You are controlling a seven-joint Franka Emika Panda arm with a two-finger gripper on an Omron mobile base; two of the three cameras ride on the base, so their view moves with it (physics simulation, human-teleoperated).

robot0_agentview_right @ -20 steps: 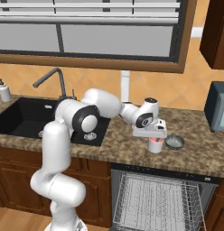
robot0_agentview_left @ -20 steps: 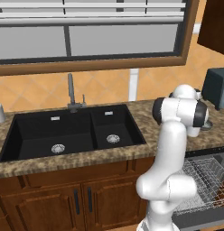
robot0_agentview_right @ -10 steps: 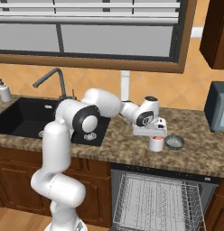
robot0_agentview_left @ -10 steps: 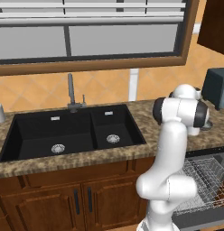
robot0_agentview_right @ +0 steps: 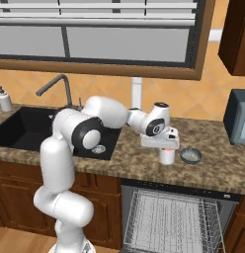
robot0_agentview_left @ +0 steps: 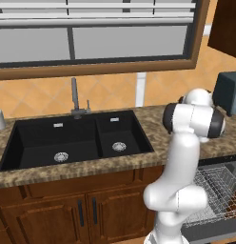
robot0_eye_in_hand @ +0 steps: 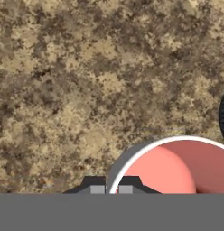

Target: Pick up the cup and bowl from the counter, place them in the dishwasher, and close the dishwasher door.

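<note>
**Cup pinched at the rim, lift just begun**

Already the gripper [robot0_agentview_right: 166, 149] sits low over the cup [robot0_agentview_right: 167, 156], which is held barely off the counter [robot0_agentview_right: 139, 158] just above the open dishwasher [robot0_agentview_right: 169, 220], with the bowl [robot0_agentview_right: 190, 155] just beside it on the side away from the sink [robot0_agentview_right: 25, 129]. In the hand view the two dark fingertips [robot0_eye_in_hand: 96, 189] stand nearly together with the cup's white rim [robot0_eye_in_hand: 145, 147] running between them, so the jaws look pressed onto the wall, one finger inside and one outside.

The cup looks small, rigid and light, white outside and salmon-pink within, probably glazed and so fairly slippery. A rim pinch suits it, since the body seems too wide to span comfortably, but the hold is thin and off-centre; the cup may swing or tilt as it rises. A slow, straight lift seems wise. The bowl, shallow and grey, will likely want the same edge grip.
</note>
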